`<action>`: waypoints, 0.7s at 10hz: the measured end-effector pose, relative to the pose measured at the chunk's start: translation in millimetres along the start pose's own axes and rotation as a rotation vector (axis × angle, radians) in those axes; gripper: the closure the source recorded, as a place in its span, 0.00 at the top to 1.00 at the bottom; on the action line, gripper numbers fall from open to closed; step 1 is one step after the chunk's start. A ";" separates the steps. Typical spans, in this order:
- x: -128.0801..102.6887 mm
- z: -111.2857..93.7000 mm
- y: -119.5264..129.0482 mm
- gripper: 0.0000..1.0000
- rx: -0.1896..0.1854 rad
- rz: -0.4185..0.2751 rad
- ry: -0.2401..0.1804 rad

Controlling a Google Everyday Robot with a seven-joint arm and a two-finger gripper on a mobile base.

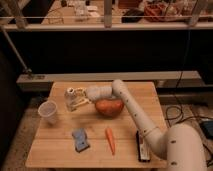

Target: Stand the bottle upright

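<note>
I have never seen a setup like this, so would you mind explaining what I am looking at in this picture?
There is a single camera view, looking down on a wooden table. The white jointed limb coming in from the lower right is a robot arm, and the rounded white body is its base. At the arm's tip is the end effector, the grasping part. It sits right beside a small clear bottle with a whitish cap, at the table's far left. Whether it actually holds the bottle is not clear from here. Also on the table are a translucent plastic cup, a rounded orange-brown object, a blue sponge, a carrot and a dark flat object that I cannot identify.
</note>
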 end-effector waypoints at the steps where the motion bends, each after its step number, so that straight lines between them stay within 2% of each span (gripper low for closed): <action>1: 5.0 3.9 0.0 0.00 -0.001 0.008 0.002; 3: 17.3 11.9 -0.2 0.00 -0.003 0.025 -0.003; 7: 61.8 16.7 5.3 0.00 0.003 0.082 0.003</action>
